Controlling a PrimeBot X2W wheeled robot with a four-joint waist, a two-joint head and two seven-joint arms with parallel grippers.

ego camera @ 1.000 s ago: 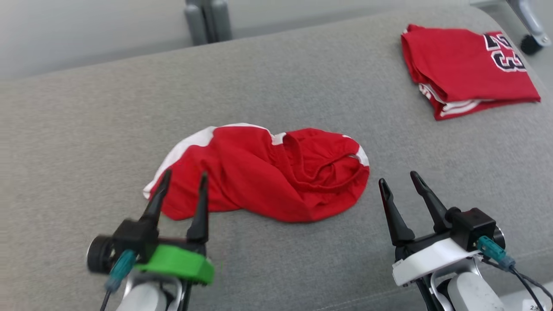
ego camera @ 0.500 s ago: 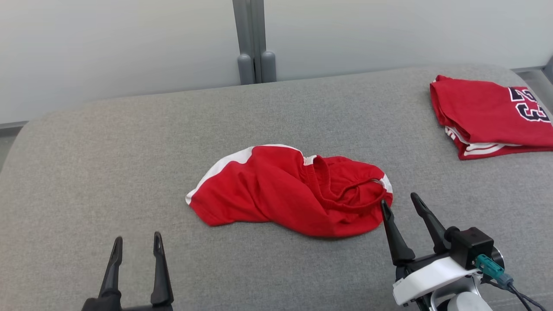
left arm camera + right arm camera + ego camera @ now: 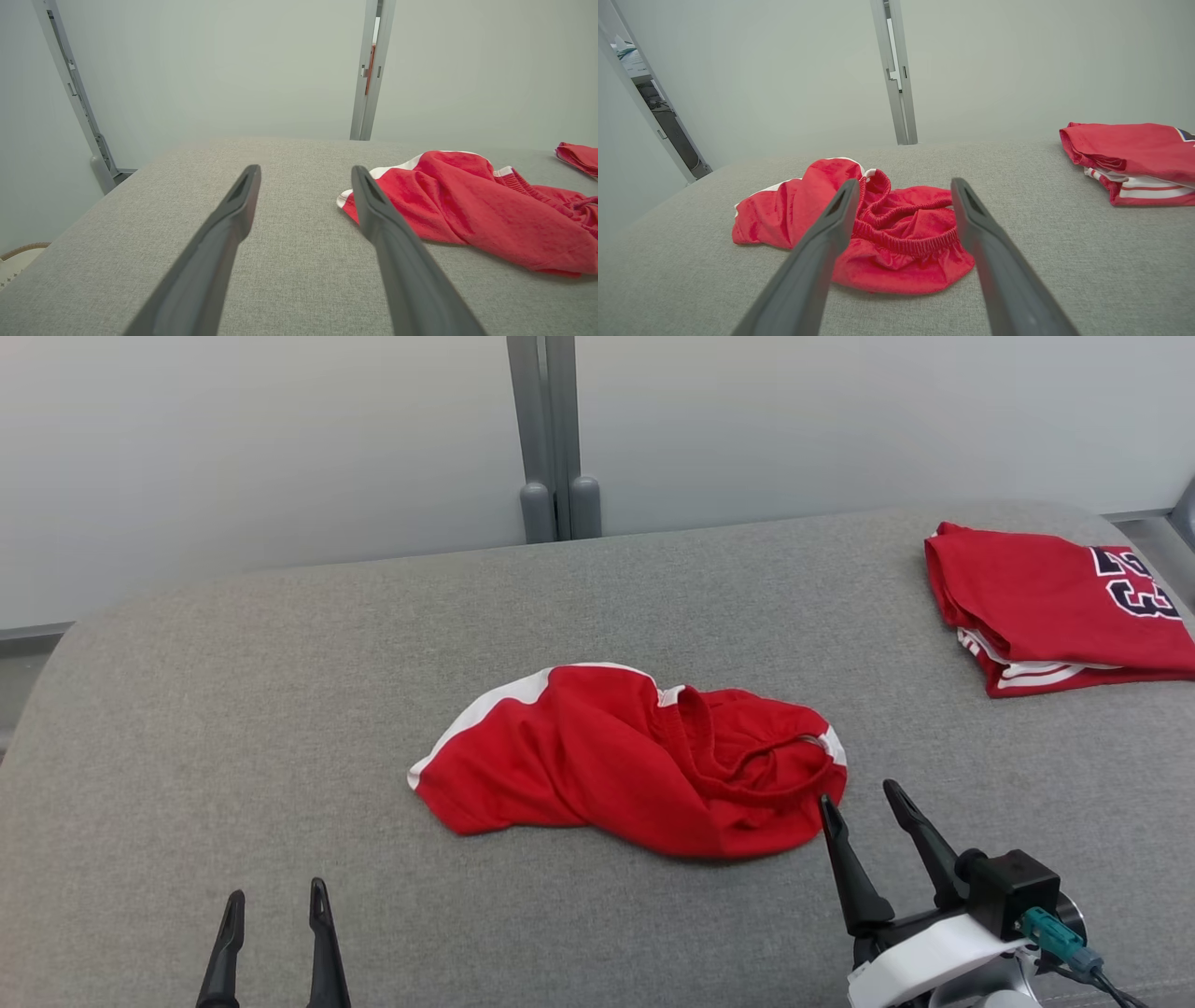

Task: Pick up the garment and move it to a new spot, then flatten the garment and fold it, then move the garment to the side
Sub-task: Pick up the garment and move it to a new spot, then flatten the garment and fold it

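The garment point(image 3: 625, 761) is a crumpled pair of red shorts with white side stripes and an elastic waistband, lying mid-surface on the grey cushion. In the right wrist view the garment point(image 3: 887, 228) lies just beyond the fingertips, waistband toward me. My right gripper point(image 3: 854, 798) is open at the lower right, its tips just short of the garment's right edge. My left gripper point(image 3: 276, 896) is open at the bottom left, well clear of the cloth. In the left wrist view the garment point(image 3: 472, 210) lies right of the open fingers point(image 3: 233, 219).
A folded red jersey point(image 3: 1055, 607) with a dark number lies at the far right of the grey cushion point(image 3: 280, 709). A pale wall with a grey upright post point(image 3: 551, 439) stands behind. The cushion's left edge drops off at the far left.
The head camera tilted up, so the wall came into view. My left gripper drew back from the garment's left edge toward the lower left. The right gripper stayed beside the garment's right edge.
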